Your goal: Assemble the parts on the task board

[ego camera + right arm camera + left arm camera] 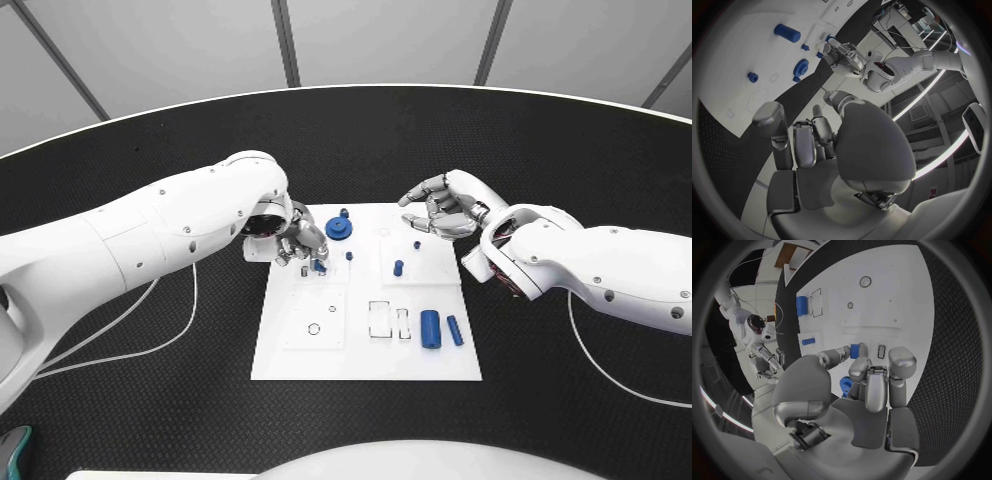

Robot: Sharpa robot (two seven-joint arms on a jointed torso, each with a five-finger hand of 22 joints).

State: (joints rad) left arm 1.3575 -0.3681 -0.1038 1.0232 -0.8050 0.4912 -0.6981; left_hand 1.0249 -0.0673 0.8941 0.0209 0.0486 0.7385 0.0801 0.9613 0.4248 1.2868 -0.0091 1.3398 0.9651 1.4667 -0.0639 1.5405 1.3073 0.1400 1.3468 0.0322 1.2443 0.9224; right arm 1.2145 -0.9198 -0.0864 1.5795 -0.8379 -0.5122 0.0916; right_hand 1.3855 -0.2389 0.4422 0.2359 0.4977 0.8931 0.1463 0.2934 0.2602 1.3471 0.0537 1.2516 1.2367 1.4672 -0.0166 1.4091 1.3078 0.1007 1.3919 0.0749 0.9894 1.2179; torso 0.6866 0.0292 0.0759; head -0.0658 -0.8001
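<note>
Your left hand (296, 238) sits over the far-left corner of the white rectangular task board (303, 365), fingers curled down, pinching a small blue peg-shaped part (854, 350) between thumb and fingertip. In the left wrist view that peg is right at the board surface, just beside a small rectangular slot; its long axis looks roughly upright, tip toward the board, though I can't tell whether it is seated yet. Judged from this, your next move is a short push straight down from the left hand, so alignment over the slot is what matters.

Just beside that hand, toward the middle, the blue round gear-like knob (339, 227) stands on the board. Further right a small blue upright pin (398, 267) stands in the board. Nearer you, the thick blue cylinder (430, 329) and the thin blue rod (454, 330) lie side by side, long axes running near to far, next to empty rectangular recesses.

Your right hand (447, 208) hovers over the board's far-right corner, fingers apart and loosely curved, holding nothing. It is the nearer hand to the cylinder and rod
</note>
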